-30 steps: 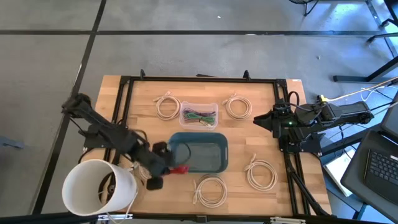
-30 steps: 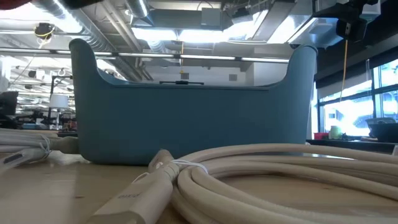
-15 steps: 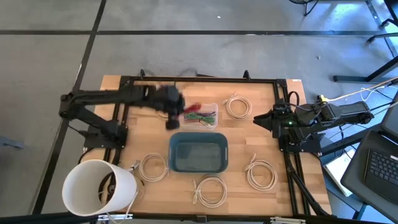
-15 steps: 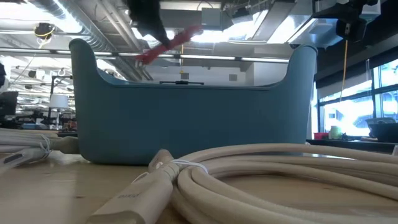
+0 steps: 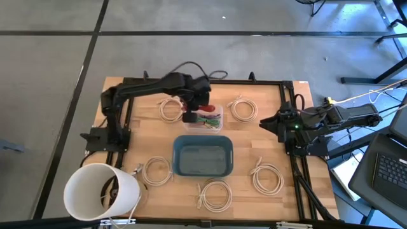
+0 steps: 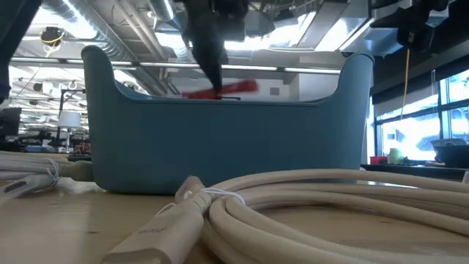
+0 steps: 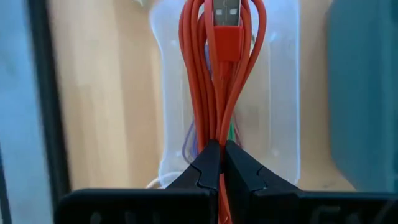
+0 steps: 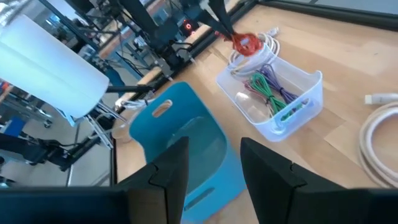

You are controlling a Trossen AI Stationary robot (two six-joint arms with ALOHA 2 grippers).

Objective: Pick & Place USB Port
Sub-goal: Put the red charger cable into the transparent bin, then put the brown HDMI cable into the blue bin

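Left gripper (image 7: 216, 163) hangs above the clear tray (image 5: 213, 124) at the back of the desk (image 5: 146, 95), its jaws clenched on a bundled red USB cable (image 7: 219, 74) that dangles over the tray, clear of it. Green and purple cables (image 8: 273, 93) lie in the tray, just behind the blue bin (image 5: 202, 155). Right gripper (image 5: 270, 123) waits by the desk's right edge, jaws released.

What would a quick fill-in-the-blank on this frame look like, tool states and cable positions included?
1. The left tool is shut on the ____ cable.
2. That cable hangs over the ____ plastic tray, which holds green and purple cables.
3. The blue bin contains ____.
4. The right tool, at the table's right edge, is ____.

Missing words: red; clear; nothing; open
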